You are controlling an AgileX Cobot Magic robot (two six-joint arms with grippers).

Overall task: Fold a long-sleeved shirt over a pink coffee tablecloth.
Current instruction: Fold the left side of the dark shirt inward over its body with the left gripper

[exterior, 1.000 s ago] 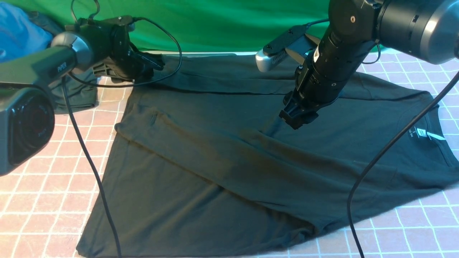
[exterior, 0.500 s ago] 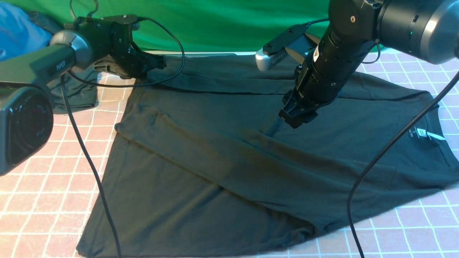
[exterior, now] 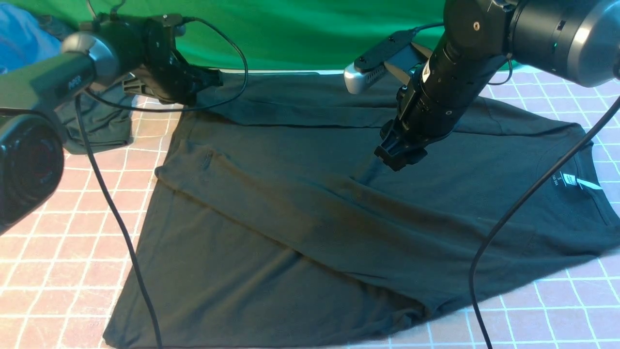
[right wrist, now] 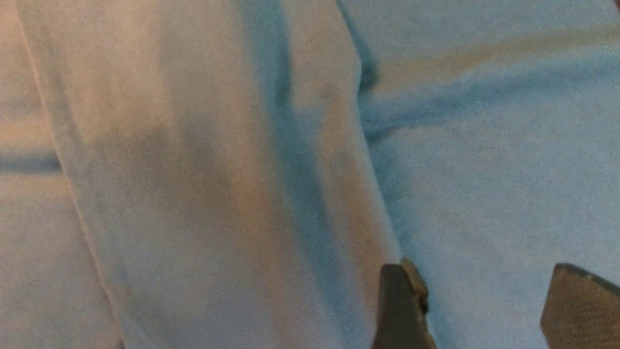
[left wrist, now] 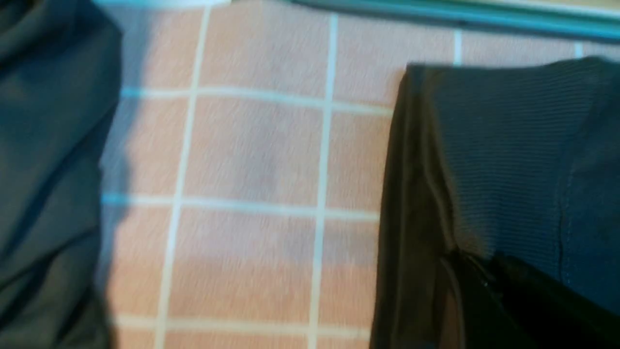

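Underneath, pink coffee tablecloth (exterior: 58,271): flat folding surface over the table.
Long-sleeved shirt (exterior: 300,218): spread across frame centre, ready for folding.
Right claw (exterior: 398,157): wide, hovering right of centre, likely to pin the shirt.
Left claw (exterior: 206,80): upper left, pinching cuff (left wrist: 503,145), apparently to fold the sleeve.

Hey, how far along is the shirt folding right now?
Done: the long-sleeved shirt lies spread on the pink coffee tablecloth, and one sleeve appears to be laid across its body.
In hand: the left gripper looks clamped on the far sleeve's ribbed cuff. The right gripper hovers open over the shirt's middle.
Left: bringing that far sleeve in, then folding the body, which lies at full length.
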